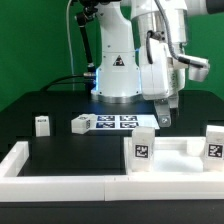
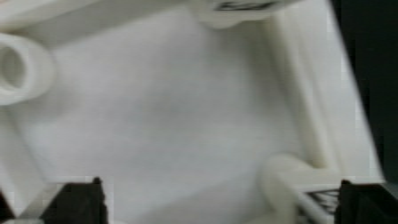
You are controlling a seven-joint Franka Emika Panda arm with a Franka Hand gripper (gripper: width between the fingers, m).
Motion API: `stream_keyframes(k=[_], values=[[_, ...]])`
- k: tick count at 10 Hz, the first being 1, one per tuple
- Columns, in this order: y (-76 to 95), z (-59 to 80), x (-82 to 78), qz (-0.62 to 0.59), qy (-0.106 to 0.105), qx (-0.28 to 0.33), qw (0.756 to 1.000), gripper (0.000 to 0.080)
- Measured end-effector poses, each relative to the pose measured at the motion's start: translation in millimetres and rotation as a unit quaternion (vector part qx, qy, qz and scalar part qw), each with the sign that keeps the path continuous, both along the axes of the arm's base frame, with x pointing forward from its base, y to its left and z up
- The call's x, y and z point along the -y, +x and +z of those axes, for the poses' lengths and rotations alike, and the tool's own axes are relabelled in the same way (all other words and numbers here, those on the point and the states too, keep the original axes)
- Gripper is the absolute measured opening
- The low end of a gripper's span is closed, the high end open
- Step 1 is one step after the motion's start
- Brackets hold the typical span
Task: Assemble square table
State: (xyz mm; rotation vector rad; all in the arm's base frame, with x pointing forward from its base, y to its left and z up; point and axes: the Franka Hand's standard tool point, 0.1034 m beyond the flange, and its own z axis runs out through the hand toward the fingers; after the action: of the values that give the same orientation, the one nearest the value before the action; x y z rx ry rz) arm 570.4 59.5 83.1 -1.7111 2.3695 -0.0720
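The white square top (image 1: 176, 150) lies flat, rim up, at 4 o'clock on the black tabletop (image 1: 60, 145). A tall tagged piece (image 1: 141, 152) stands at its 8 o'clock corner, and a second tagged piece (image 1: 213, 148) at 4 o'clock. One short leg (image 1: 41, 124) stands at 9 o'clock. A lying leg (image 1: 81, 123) rests near it.

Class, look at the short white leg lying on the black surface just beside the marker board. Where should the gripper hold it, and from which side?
Probably from straight above, jaws closing across the narrow sides of the leg at mid-length. It lies low and long with its top face exposed. The marker board beside it is flat and shouldn't obstruct.
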Motion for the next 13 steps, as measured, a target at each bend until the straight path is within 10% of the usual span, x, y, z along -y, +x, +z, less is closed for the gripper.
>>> stream_keyframes(k=[13], values=[[-49.2,-41.9,-3.0,0.167,-0.046,-0.023,0.985,0.0649]])
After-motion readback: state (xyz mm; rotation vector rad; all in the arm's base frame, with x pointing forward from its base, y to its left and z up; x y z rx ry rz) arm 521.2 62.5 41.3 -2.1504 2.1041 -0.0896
